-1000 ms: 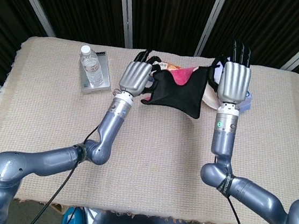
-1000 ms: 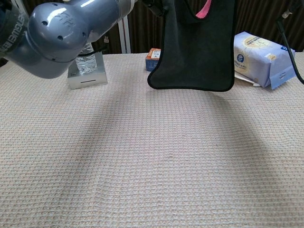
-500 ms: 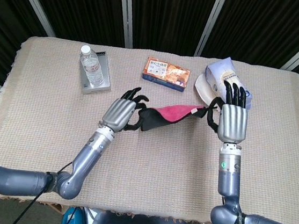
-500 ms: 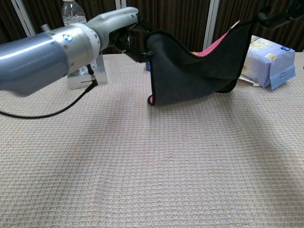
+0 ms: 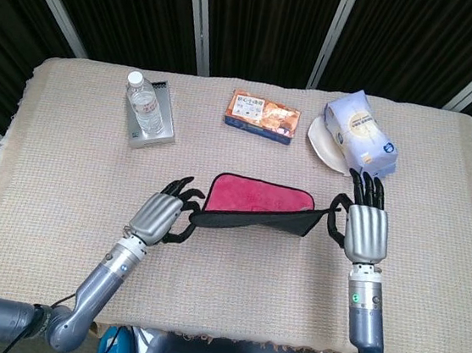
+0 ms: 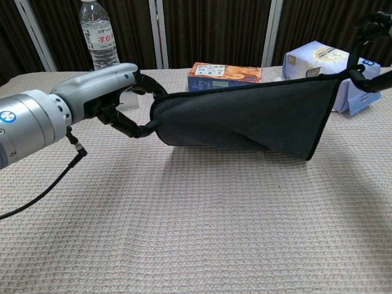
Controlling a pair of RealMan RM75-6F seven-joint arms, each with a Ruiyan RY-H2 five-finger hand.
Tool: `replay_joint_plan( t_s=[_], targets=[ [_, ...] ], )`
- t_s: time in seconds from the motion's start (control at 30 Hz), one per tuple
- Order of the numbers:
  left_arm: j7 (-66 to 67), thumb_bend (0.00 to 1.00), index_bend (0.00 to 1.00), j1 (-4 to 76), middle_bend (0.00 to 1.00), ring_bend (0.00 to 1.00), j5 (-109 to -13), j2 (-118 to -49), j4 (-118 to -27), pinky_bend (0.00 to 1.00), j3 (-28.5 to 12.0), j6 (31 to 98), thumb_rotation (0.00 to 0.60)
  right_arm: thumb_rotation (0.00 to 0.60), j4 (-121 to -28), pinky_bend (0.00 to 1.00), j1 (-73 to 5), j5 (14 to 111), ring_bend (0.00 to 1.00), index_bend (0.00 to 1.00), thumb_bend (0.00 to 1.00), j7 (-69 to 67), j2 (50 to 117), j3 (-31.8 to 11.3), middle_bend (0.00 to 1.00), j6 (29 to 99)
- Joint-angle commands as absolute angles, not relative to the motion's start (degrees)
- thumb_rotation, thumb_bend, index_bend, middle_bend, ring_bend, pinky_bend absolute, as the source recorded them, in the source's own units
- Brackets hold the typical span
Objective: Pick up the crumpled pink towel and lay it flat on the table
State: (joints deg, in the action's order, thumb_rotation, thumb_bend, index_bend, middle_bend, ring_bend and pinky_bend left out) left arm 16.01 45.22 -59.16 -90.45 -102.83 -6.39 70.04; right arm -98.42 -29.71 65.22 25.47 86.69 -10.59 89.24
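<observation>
Both arms have been drawing back toward the robot's body and sinking since a moment ago, and the towel (image 5: 254, 204) that was hanging high over the far side of the table is now being carried much nearer the front edge, stretched out almost level. From the head camera its upper face is showing pink, with a black hem running along the near side; from the chest camera only the dark underside is facing us, sagging in a shallow wedge above the woven table cover (image 5: 66, 174), its far part already lying on it.

The left hand (image 5: 160, 216) is gripping the towel's left corner, its dark fingers (image 6: 131, 125) curling closed around the bunched cloth. The right hand (image 5: 365, 229) is pinching the opposite corner between thumb and fingers, the rest of the fingers pointing up and away from the robot; in the chest view it is only just peeking in at the top right edge.

Behind the towel, along the far side, a water bottle (image 5: 144, 104) is standing upright on a small grey box (image 5: 153, 129), an orange carton (image 5: 262, 116) is lying flat near the middle, and a blue and white soft pack (image 5: 360, 133) is resting on a white plate (image 5: 319, 140) to the right.
</observation>
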Motion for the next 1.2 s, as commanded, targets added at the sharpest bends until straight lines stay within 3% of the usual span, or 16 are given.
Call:
replay_joint_plan(
  t_s=[0.03, 0.63, 1.2],
  targets=[
    [15.3, 0.53, 0.59, 43.7, 0.22, 0.02, -61.1, -90.1, -103.6, 0.10, -5.0, 70.4, 0.600, 0.600, -98.5, 0.00, -28.4, 66.3, 0.00, 0.58, 0.48, 25.0, 86.5, -9.7, 0.12, 89.7],
    [17.8, 0.53, 0.59, 39.5, 0.22, 0.02, -64.3, -93.6, -103.1, 0.10, -3.9, 70.6, 0.600, 0.600, -98.1, 0.00, -22.7, 72.3, 0.00, 0.58, 0.48, 23.8, 87.7, -4.5, 0.12, 88.4],
    [17.8, 0.53, 0.59, 36.6, 0.22, 0.02, -67.2, -93.2, -103.2, 0.10, -2.6, 69.3, 0.600, 0.600, -94.7, 0.00, -19.6, 74.6, 0.00, 0.58, 0.48, 23.6, 90.7, -3.3, 0.12, 86.4]
  ],
)
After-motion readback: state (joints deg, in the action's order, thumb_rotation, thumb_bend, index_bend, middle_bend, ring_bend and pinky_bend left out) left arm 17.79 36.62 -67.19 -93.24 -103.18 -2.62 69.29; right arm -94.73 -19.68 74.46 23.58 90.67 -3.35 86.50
